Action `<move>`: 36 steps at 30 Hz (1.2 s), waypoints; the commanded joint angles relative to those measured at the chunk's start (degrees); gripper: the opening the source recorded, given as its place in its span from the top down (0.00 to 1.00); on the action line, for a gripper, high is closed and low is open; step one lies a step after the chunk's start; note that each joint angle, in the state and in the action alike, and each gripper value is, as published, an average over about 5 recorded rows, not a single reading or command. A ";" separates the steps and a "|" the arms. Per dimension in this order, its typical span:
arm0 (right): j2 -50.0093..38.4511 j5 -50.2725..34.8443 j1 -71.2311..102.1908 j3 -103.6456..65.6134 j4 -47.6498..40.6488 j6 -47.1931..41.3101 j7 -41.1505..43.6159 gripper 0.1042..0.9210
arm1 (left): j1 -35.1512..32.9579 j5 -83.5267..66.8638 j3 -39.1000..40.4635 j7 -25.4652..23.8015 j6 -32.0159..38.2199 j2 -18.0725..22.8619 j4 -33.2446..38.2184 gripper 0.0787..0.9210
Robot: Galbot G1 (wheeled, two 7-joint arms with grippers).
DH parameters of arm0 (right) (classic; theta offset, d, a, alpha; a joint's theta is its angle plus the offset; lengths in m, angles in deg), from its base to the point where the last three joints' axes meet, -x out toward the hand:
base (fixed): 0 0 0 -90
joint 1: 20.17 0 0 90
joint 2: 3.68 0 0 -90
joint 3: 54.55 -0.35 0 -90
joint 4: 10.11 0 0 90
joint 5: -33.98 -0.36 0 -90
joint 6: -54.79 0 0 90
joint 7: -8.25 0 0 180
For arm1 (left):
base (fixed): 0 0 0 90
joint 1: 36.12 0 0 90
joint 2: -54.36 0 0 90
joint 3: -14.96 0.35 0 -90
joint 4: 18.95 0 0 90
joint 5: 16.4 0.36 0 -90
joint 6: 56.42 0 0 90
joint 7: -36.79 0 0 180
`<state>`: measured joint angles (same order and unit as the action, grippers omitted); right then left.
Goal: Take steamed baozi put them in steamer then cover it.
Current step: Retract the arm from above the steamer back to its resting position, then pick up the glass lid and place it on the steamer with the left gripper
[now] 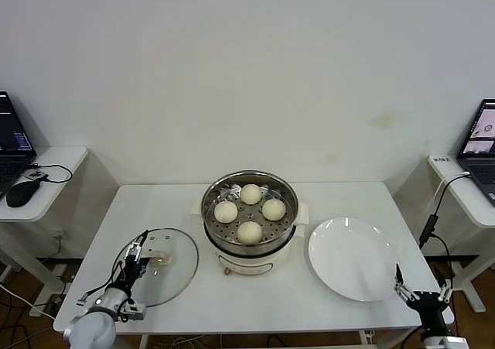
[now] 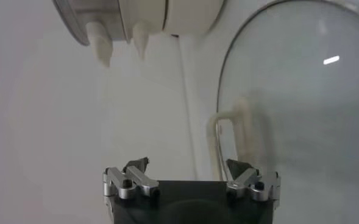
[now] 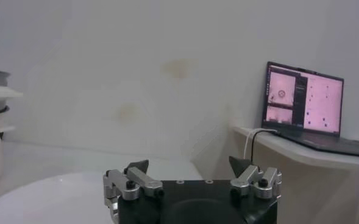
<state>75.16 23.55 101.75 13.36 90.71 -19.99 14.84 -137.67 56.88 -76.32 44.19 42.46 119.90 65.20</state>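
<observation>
All four baozi (image 1: pixel 249 212) already sit in the steamer (image 1: pixel 249 219), which stands at the middle of the desk (image 1: pixel 193 302). The lid (image 1: pixel 166 275) is not yet on: it lies flat on the desk just left of the steamer, its cream handle (image 1: pixel 158 260) facing up. A bare white plate (image 1: pixel 352 258) lies to the right of the steamer.

The left tool (image 1: pixel 135 256) hangs over the part of the lid farthest from the steamer, near the handle, with its fingers spread wide and holding nothing. In the left wrist view the handle (image 2: pixel 231 137) lies ahead of the left tool (image 2: pixel 188 167) and off towards one finger, not squarely between the two. The right tool (image 1: pixel 421 293) waits past the plate, at the desk edge well away from the steamer, also spread and empty.

What is left is the lid, and most of the risk lies there. If the left tool closes while off-centre, it may catch only one end of the handle, so the lid could tilt on lifting or slip free; glass dropped on the desk or on the steel rim may crack. A finger coming down on the glass instead of the handle would likely skid the lid sideways, perhaps into the steamer's base. In carrying, a low or tilted lid could strike the rim or squash a bun. Set down off-centre, it would probably rest crooked on the rim and leave the steamer not properly covered.
</observation>
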 commanded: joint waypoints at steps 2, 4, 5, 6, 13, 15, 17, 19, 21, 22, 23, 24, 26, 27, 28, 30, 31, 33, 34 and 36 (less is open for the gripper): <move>0.12 0.68 0.07 0.43 -0.38 0.10 0.04 0.12 | 2.90 -0.81 0.86 -0.25 -0.18 0.26 -3.12 0.12; 0.15 0.79 0.08 0.58 -0.37 0.06 0.07 0.12 | 2.84 -0.92 1.00 -0.25 -0.20 0.32 -3.55 0.15; 0.16 0.85 0.10 0.65 -0.37 0.05 0.09 0.12 | 2.81 -0.96 1.06 -0.23 -0.20 0.35 -3.78 0.18; 0.16 0.88 0.12 0.70 -0.37 0.04 0.10 0.12 | 2.79 -1.01 1.10 -0.20 -0.20 0.38 -3.98 0.21; 0.22 1.03 0.20 0.97 -0.43 0.14 0.15 0.12 | 2.67 -1.62 1.22 0.80 0.01 0.66 -4.80 0.45; 0.25 1.07 0.18 1.03 -0.46 0.21 0.16 0.12 | 2.52 -2.08 1.17 1.37 0.10 0.68 -4.86 0.52; 0.33 0.94 0.13 1.15 -0.52 0.20 0.19 0.12 | 2.28 -2.58 0.98 1.80 0.17 0.64 -4.67 0.58; 0.49 0.81 0.04 1.35 -0.58 0.15 0.21 0.12 | 1.91 -2.93 0.52 2.35 0.28 0.57 -4.18 0.65; 0.69 0.74 -0.02 1.62 -0.55 0.08 0.23 0.12 | 1.37 -3.11 -0.22 2.93 0.41 0.50 -3.24 0.72; 0.77 0.76 -0.04 1.74 -0.49 0.05 0.23 0.12 | 1.00 -3.26 -0.71 3.29 0.47 0.43 -2.55 0.76; 0.80 0.78 -0.04 1.89 -0.42 0.03 0.26 0.12 | 0.56 -3.38 -1.25 3.59 0.51 0.38 -1.69 0.79; 0.80 0.81 -0.06 2.06 -0.34 0.00 0.29 0.12 | 0.09 -3.49 -1.82 3.75 0.49 0.29 -0.75 0.83; 0.74 0.91 -0.12 2.41 -0.24 -0.03 0.36 0.12 | -1.19 -3.73 -3.08 3.93 0.29 0.02 1.50 0.88; 0.70 0.99 -0.17 2.61 -0.20 -0.02 0.39 0.12 | -1.90 -3.77 -3.76 3.86 0.12 -0.12 2.78 0.90; 0.67 1.05 -0.21 2.82 -0.17 -0.01 0.40 0.12 | -2.63 -3.94 -4.47 3.62 -0.15 -0.31 4.14 0.91; 0.61 1.13 -0.24 3.23 -0.04 -0.01 0.44 0.12 | -4.31 -4.66 -6.03 2.79 -0.93 -0.92 7.34 0.92; 0.59 1.20 -0.23 3.45 0.05 0.00 0.46 0.12 | -5.22 -5.29 -6.88 2.20 -1.42 -1.34 9.04 0.92; 0.56 1.38 -0.20 3.85 0.25 0.01 0.52 0.12 | -7.13 -7.05 -8.66 0.70 -2.72 -2.50 12.69 0.92; 0.54 1.50 -0.19 4.02 0.35 0.01 0.55 0.12 | -8.00 -8.08 -9.59 -0.13 -3.45 -3.21 14.39 0.92; 0.50 1.97 -0.13 4.41 0.54 0.05 0.64 0.12 | -9.48 -10.66 -11.44 -1.90 -5.19 -4.79 17.72 0.92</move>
<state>75.68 25.01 101.59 16.70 90.93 -19.98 15.41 -140.29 52.24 -80.51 46.16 41.37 118.85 68.53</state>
